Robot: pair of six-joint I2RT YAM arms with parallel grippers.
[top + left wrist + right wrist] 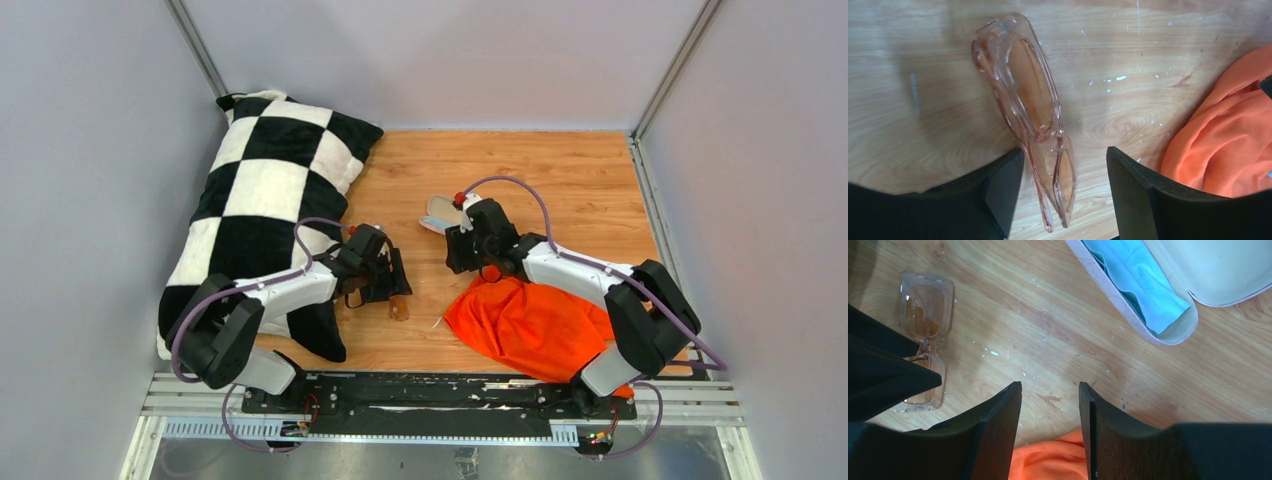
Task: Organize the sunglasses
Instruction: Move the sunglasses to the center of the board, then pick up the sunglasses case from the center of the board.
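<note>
Sunglasses (399,307) lie on the wooden surface (580,190), just in front of your left arm and left of the orange cloth (530,320). Up close in the left wrist view, the sunglasses (1030,95) have a thick, glossy, see-through frame in a pinkish amber, with squarish orange-tinted lenses. A slim temple runs along the frame toward the camera, so the pair looks folded. It lies at a slant, its far end pointing away from the claw.

Your left claw (1064,152) is spread, with the near lens and the temple tip lying between its two black fingers. The temple runs right beside the left-hand finger (1003,190); you cannot tell whether they touch. The other finger stands apart from the frame.

Your right claw (1049,390) is also spread and holds nothing. It hangs over bare surface, with the orange cloth (1048,462) just below it in that view. From there you see the sunglasses (923,310) off to the left, one lens partly hidden behind the left claw's finger. An open pale case (1173,335) lies beyond, with a blue cloth (1138,275) inside it.

A black and white checked pillow (270,200) lies along the left side of the surface.
</note>
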